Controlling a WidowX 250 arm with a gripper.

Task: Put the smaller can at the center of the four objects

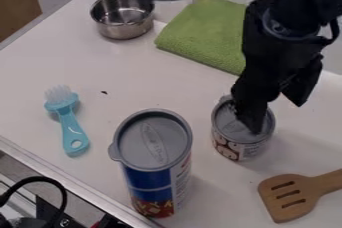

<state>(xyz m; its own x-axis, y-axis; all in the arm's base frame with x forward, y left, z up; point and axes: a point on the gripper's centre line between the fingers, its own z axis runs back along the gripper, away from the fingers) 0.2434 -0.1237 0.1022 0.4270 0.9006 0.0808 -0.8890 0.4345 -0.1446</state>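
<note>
Smaller can [242, 131] as the one to be moved: upright, grey lid on top, right of centre in the view. Under everything, a white counter [127, 92], with a metal edge along the lower left. Above, from the top right, a black arm [287, 17] with its gripper [276, 119] pointing downward. Fingers [252, 118] spread apart, with one over the lid of the smaller can and the other out to the right; apparently nothing in hold. Contact with the can: impossible to tell.

Toward the top, a folded green towel [204, 34], partly behind the arm. Near the bottom centre, a larger can [153, 144], upright, with a blue label and grey lid, near the smaller one. At upper left, beside the towel, a small steel pot [122, 16]. At lower right, a wooden spatula [294, 194] with three slots, its handle running out of view. At left, smallest, a light blue brush [70, 122], bristles toward the top.

Step in hand, by all appearances: lining up for the grasp. Next, probably: straddle the can properly, close firmly, lift straight up, then carry toward the middle of the surrounding objects, without knocking the larger can. Hard to say exactly which four are meant.
</note>
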